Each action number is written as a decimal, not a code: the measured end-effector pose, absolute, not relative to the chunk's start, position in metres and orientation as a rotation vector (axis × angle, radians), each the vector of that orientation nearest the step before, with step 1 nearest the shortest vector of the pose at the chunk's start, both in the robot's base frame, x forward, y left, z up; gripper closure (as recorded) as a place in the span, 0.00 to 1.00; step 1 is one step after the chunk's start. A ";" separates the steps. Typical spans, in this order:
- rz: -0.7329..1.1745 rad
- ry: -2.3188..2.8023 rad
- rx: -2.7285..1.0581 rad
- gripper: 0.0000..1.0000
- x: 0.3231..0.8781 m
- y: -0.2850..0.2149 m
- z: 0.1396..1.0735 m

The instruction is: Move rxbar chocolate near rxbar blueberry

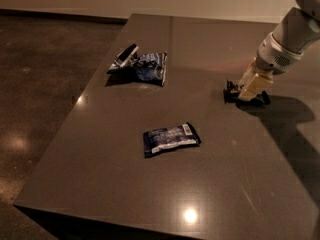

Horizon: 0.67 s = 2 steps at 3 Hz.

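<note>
The rxbar blueberry [170, 139], a dark blue flat wrapper with a white label patch, lies near the middle of the table. The rxbar chocolate [231, 92] is a small black bar at the right side of the table. It is mostly hidden under my gripper, with dark ends showing on both sides. My gripper [253, 88], cream-coloured at the tip, is down at the table surface right on the black bar. The black bar lies well to the right of the blue bar and a little farther back.
A wrinkly dark blue chip bag [150, 67] lies at the back left. A narrow black-and-white packet [125, 57] leans against its left side. The dark table [100, 184] has its front and left edges close by. My arm [290, 36] reaches in from the upper right.
</note>
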<state>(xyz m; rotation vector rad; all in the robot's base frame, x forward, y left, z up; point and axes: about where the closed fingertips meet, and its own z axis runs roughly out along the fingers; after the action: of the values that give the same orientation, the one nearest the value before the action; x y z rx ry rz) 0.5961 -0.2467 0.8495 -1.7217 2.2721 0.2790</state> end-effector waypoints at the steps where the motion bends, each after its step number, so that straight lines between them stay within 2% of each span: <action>1: 0.290 2.173 -1.813 1.00 0.554 -0.224 0.873; 2: 0.326 2.058 -1.919 1.00 0.509 -0.195 0.891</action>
<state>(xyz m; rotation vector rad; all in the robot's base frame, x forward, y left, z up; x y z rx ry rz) 0.5093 -0.1954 0.8915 -1.9189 2.0580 0.3260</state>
